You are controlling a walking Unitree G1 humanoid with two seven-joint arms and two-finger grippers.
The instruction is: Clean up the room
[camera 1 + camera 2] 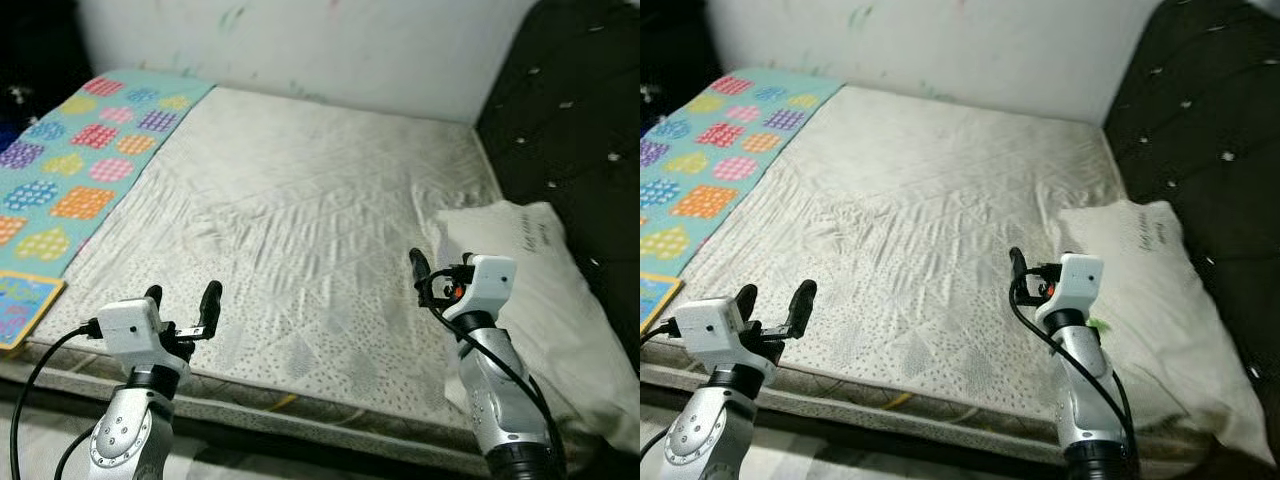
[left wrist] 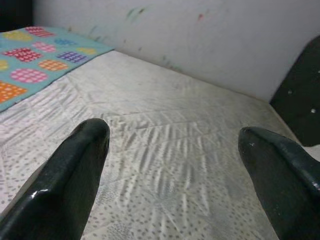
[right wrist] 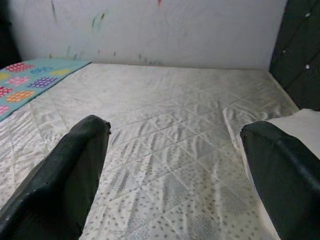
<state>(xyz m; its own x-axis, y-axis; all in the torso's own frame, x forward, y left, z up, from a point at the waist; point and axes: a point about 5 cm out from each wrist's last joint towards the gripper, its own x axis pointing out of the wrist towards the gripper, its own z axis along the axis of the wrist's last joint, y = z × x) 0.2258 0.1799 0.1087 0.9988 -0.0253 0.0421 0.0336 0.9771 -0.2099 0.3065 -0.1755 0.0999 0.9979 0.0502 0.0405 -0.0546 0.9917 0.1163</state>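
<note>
- The left pincer (image 1: 182, 298) hovers over the near edge of the bed, at the robot's left; its two black fingers (image 2: 75, 175) are spread wide and grip nothing
- The right pincer (image 1: 428, 268) is held up over the near right part of the bed, just beside the pillow; in the right wrist view its fingers (image 3: 65, 175) stand far apart with nothing between them
- A small bright card or booklet (image 1: 22, 305) with blue and yellow print lies at the near left corner of the bed, beside the left arm; what is printed on it is too blurred to tell
- The pillow (image 1: 545, 300), white with faint dark lettering, lies along the right side of the bed, against the headboard, its near end reaching the bed's front edge
- The bed (image 1: 300, 220) carries a bare white quilted mattress with a speckled pattern and shallow creases across its middle
- A teal blanket (image 1: 85, 160) with coloured checked patches lies flat along the left side of the mattress, running from near the card to the far wall
- The dark tufted headboard (image 1: 570, 110) rises on the right
- The white wall (image 1: 330, 45) behind the bed bears small green and red marks
</note>
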